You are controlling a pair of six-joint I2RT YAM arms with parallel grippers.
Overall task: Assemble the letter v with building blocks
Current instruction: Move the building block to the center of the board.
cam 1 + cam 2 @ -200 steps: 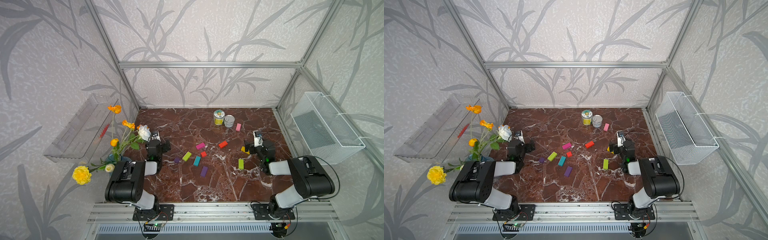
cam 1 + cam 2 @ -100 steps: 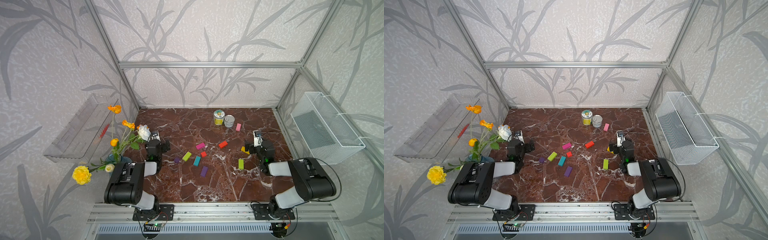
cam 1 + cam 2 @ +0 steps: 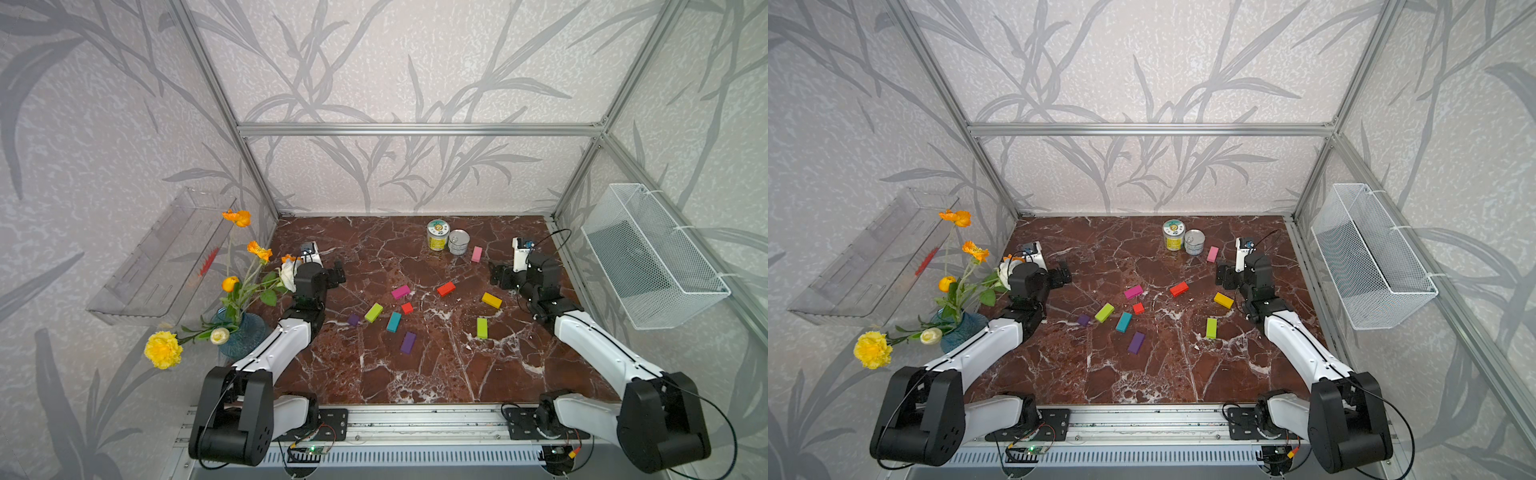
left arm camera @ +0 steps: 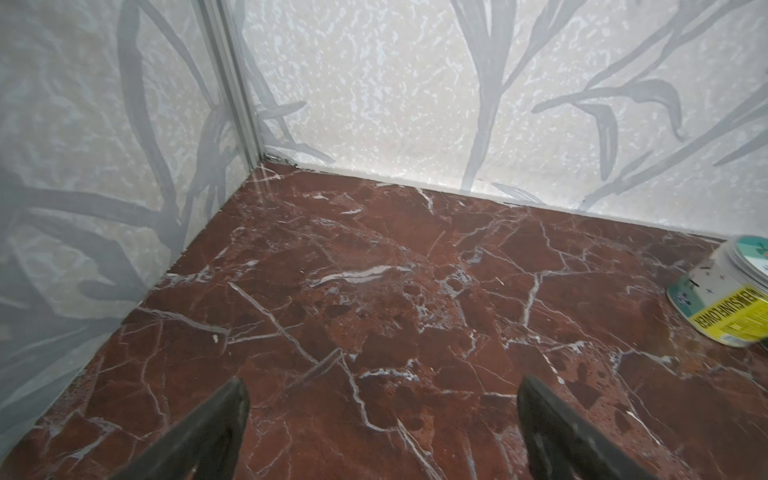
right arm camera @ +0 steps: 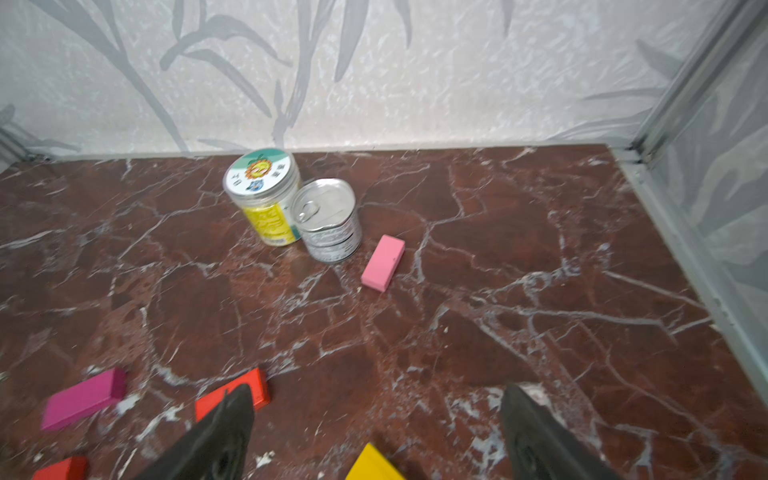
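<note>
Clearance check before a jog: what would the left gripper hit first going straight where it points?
Looks free: the left gripper faces only marble tabletop, then probably the back wall; the labelled can sits off to one side.

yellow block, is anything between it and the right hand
Nothing visible does. In the right wrist view the yellow block lies close by the open right hand, with no object between them. The red block sits off to the side, apart from the yellow one.
</note>
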